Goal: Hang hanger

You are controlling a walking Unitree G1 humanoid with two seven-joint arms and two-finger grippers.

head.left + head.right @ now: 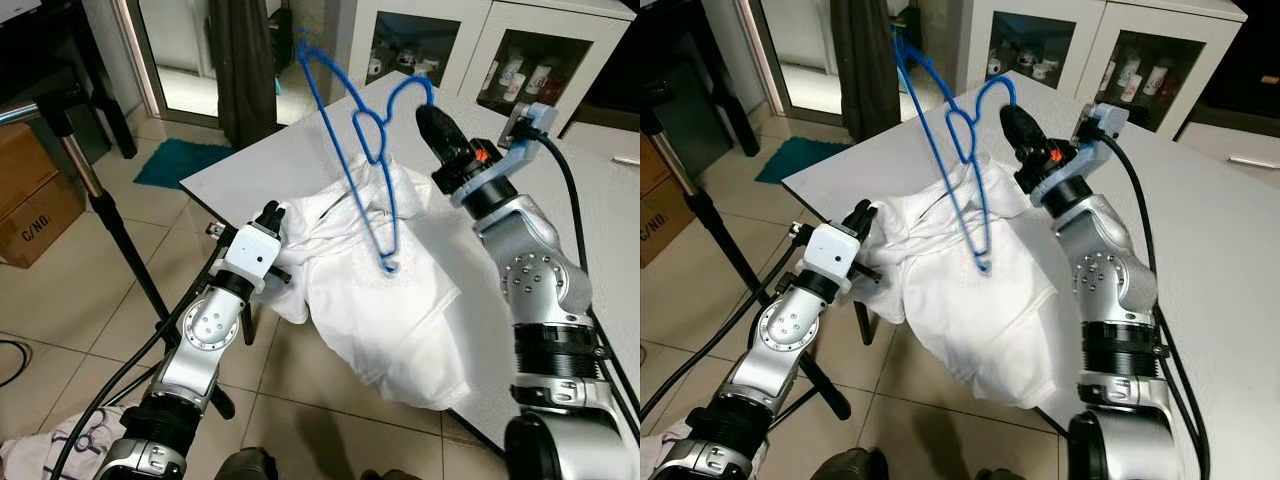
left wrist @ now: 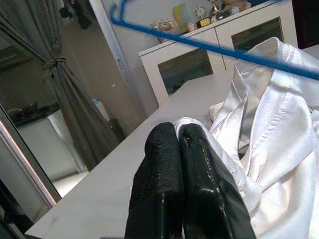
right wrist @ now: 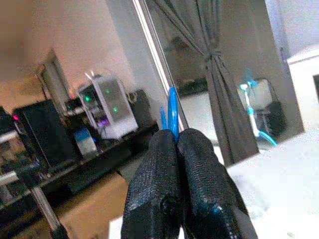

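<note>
The right gripper (image 1: 428,108) is clamped on the blue hanger (image 1: 362,150), upper centre; its long side slants down onto the white shirt (image 1: 380,290). The left gripper (image 1: 270,215) is closed at the shirt's edge.

Glossy white satin shirt (image 1: 380,290), blue plastic hanger (image 1: 362,150)

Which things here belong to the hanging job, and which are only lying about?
For the job: blue hanger, pinched in the right tool; white shirt, its edge pinched by the left tool.

Lying about: cardboard box, teal mat, glass cabinet.
</note>
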